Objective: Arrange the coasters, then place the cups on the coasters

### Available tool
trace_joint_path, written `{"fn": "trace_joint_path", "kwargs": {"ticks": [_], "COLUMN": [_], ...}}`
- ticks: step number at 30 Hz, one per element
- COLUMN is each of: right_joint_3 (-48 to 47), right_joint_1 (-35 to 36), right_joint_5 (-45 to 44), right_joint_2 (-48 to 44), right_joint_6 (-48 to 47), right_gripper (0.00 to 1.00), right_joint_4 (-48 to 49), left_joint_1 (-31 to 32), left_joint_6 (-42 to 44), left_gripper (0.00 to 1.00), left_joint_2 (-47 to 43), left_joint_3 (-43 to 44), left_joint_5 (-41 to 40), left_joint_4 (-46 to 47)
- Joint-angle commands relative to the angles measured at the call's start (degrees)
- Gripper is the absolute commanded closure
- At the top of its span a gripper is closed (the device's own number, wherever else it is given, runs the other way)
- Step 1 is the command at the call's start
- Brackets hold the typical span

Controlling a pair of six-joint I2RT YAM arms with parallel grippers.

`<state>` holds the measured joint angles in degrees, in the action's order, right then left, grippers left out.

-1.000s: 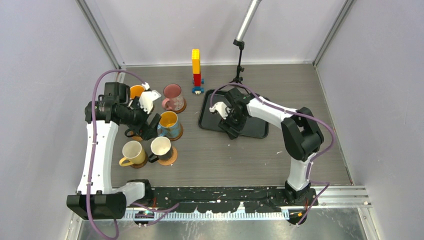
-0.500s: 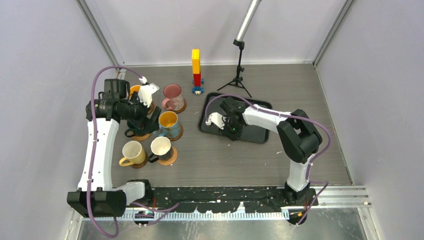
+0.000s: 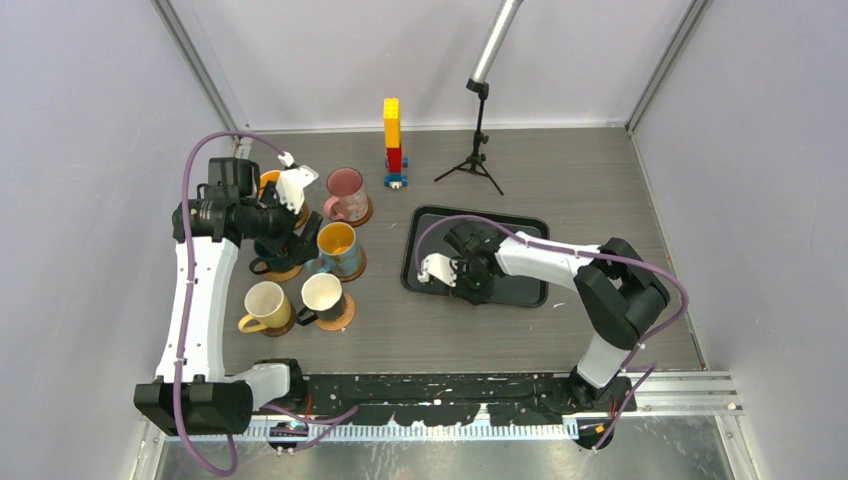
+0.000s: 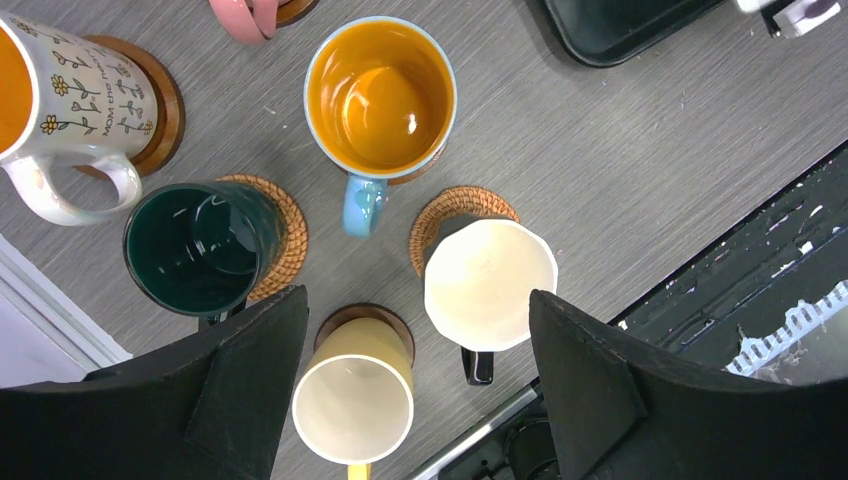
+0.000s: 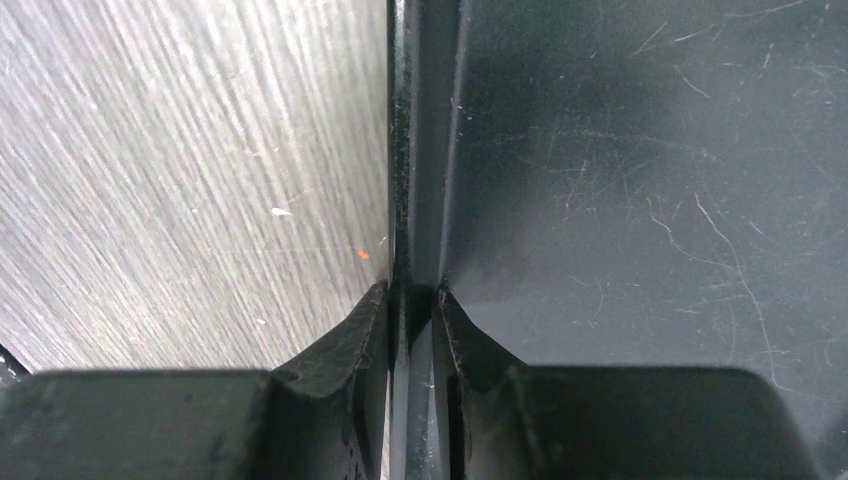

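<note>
Right pincer (image 5: 412,292) clamped shut on the rim of the black tray (image 5: 620,150), well apart from the cups. Left pincer (image 4: 418,300) wide open, holding nothing, hovering over the cups (image 4: 380,95). All six sit on coasters (image 4: 288,232) at desk (image 4: 620,200) left. Placement looks done. Next move probably: release the tray, retract both arms.

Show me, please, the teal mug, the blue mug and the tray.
teal mug (image 4: 195,245): left wrist view, on its dark inside.
blue mug (image 4: 380,95): left wrist view, on its orange inside.
tray (image 5: 640,150): right wrist view, on its bare floor.
</note>
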<state>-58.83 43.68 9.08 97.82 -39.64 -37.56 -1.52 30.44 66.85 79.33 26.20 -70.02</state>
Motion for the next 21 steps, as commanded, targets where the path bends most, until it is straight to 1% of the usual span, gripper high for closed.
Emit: {"fn": "trace_joint_path", "kwargs": {"ticks": [1, 5, 10, 12, 13, 16, 18, 20, 21], "right_joint_3": [2.06, 4.46, 6.05, 5.86, 5.65, 4.21, 2.49, 0.6, -0.38], "right_joint_1": [1.29, 2.93, 3.12, 3.15, 3.1, 3.16, 3.16, 2.84, 2.51], "right_joint_5": [2.86, 2.92, 2.06, 1.38, 1.02, 0.06, -0.15, -0.18, 0.22], "right_joint_2": [-2.11, -4.41, -6.05, -6.38, -6.56, -7.91, -9.18, -11.07, -12.19], "right_joint_6": [-1.84, -2.77, -3.07, -3.14, -3.12, -1.2, 0.35, 1.98, 2.63], "right_gripper": [0.83, 0.84, 0.84, 0.82, 0.78, 0.59, 0.48, 0.4, 0.37], "right_joint_4": [-3.7, -3.41, -3.69, -3.82, -3.71, -3.48, -4.01, -4.39, -4.63], "left_joint_1": [-0.24, -0.24, -0.26, -0.24, -0.22, -0.24, -0.24, -0.19, -0.23], "left_joint_6": [0.54, 0.46, 0.23, 0.07, 0.02, -0.01, -0.53, -1.34, -2.19], "left_gripper": [0.17, 0.17, 0.17, 0.17, 0.17, 0.15, 0.13, 0.09, 0.06], "left_joint_2": [-1.07, -0.81, -0.58, -0.49, -0.43, 0.3, 1.47, 3.64, 4.55], "left_joint_3": [-0.05, -0.18, -0.05, -0.14, -0.17, 0.13, 1.28, 3.06, 4.16], "left_joint_5": [0.78, 0.74, 0.87, 0.86, 0.87, 0.42, 0.03, -0.44, -0.73], "left_joint_4": [1.38, 1.54, 1.41, 1.41, 1.46, 0.96, -0.14, -1.68, -2.28]}}
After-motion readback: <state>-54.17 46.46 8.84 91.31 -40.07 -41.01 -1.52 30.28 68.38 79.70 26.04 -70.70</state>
